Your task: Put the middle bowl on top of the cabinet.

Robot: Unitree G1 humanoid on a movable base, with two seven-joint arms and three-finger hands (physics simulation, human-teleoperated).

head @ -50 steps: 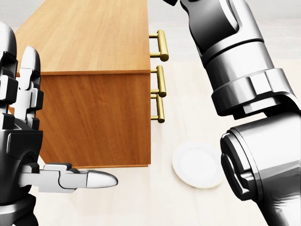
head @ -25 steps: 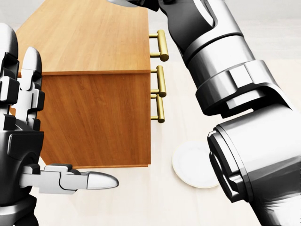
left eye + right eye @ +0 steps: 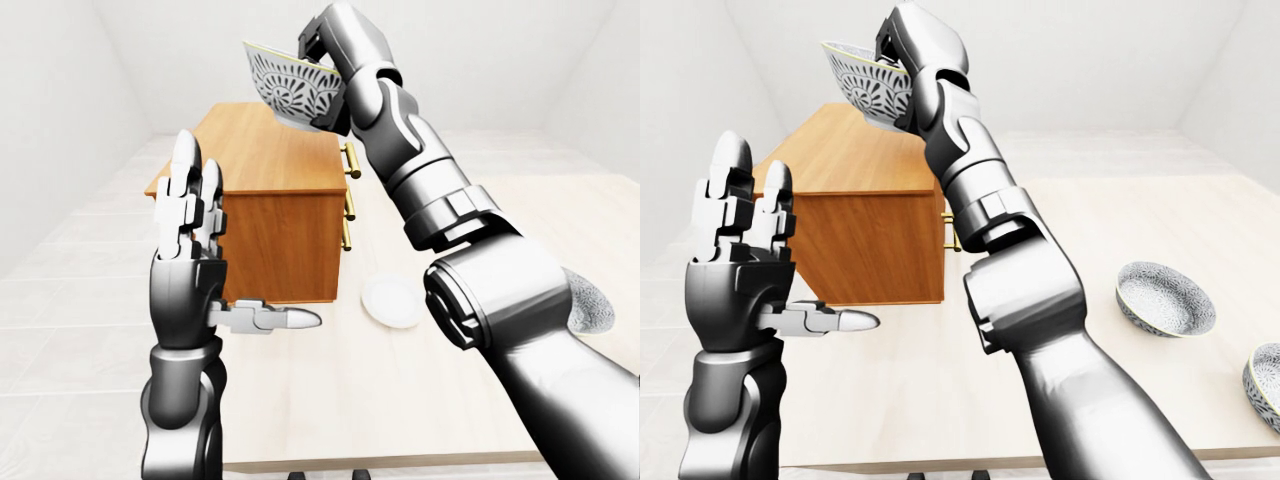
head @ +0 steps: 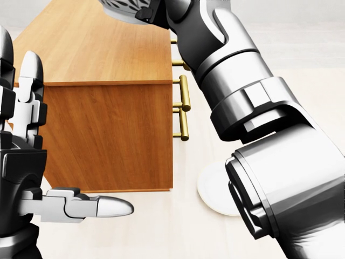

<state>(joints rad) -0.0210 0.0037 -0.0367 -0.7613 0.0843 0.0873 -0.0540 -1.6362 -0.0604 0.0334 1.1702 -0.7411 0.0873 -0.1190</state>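
A bowl (image 3: 290,88) with a dark leaf pattern outside and a yellow rim hangs tilted in the air above the right part of the wooden cabinet's (image 3: 262,160) top. My right hand (image 3: 320,52) is shut on its right rim, with the arm reaching up across the middle of the view. In the head view only the bowl's underside (image 4: 125,9) shows, at the top edge. My left hand (image 3: 235,250) stands upright at the left, fingers spread and thumb pointing right, holding nothing, level with the cabinet's side.
The cabinet stands on a pale table (image 3: 1090,230), with gold handles (image 4: 185,91) on its right face. A white plate (image 3: 392,302) lies just right of it. Two more patterned bowls (image 3: 1164,297) (image 3: 1265,385) sit at the table's right.
My right arm has swung left and over the cabinet top, bringing the bowl into the head view's top edge. It now covers more of the plate. The left hand has barely moved.
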